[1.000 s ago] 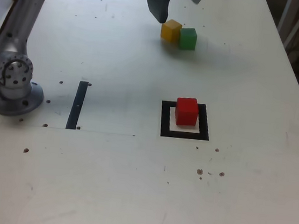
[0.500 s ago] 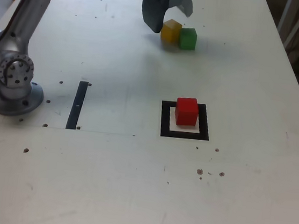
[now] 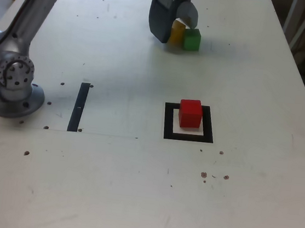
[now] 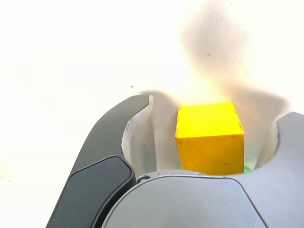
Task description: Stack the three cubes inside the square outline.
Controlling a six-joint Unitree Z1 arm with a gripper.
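Sitting a little right of the middle of the exterior view, the red cube (image 3: 190,113) is inside the square outline (image 3: 167,121), so the base of the stack looks laid, and nothing is on top of it yet. Up in the upper middle of that view, well apart from the outline, the yellow cube (image 3: 176,32) and the green cube (image 3: 192,39) wait side by side, touching or very nearly so. The gripper (image 3: 174,24) is down over the yellow one, its dark jaws straddling it, one on the side away from the green cube, the other at the seam between the two. The wrist view shows the yellow cube (image 4: 210,137) standing between the jaws with a clear gap on at least one side, so the pincer is spread around the block and not clamped on it, nothing lifted. By my reading, one cube of three is placed and two remain, with the yellow pick just being set up. Off at the exterior view's left stands the arm's base (image 3: 13,90) on the table (image 3: 133,189), a black strip (image 3: 79,107) beside it.
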